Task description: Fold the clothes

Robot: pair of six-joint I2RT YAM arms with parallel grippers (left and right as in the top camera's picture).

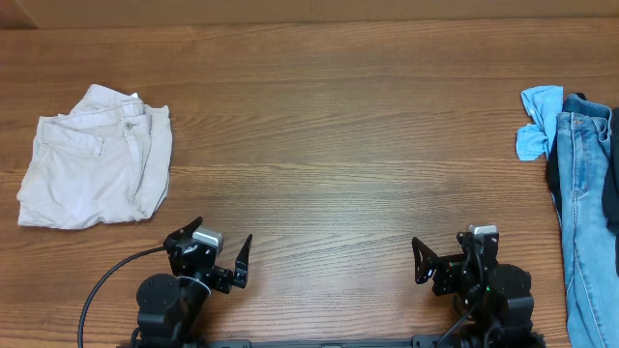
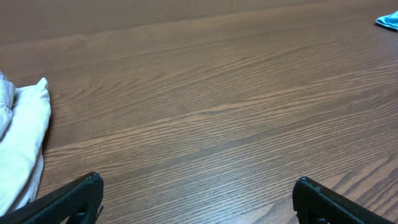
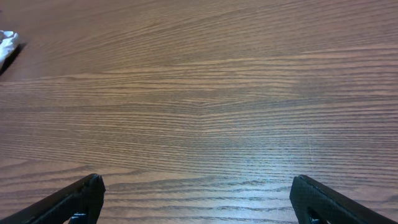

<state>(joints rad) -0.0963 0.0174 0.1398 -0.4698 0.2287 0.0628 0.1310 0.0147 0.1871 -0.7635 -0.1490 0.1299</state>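
Left tool [image 2: 198, 182] and right tool [image 3: 197, 180], jaws wide apart and empty, above the brown wooden bench [image 1: 338, 145]. The black-navy cotton T-shirt [image 1: 552, 179] apparently shows only as a dark strip under the blue denim jeans [image 1: 585, 213], far right. It is best drawn clear first, then spread flat.

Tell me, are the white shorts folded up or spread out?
Folded. The shorts lie doubled over in a compact pile, with layers stacked at the edges, not laid out flat.
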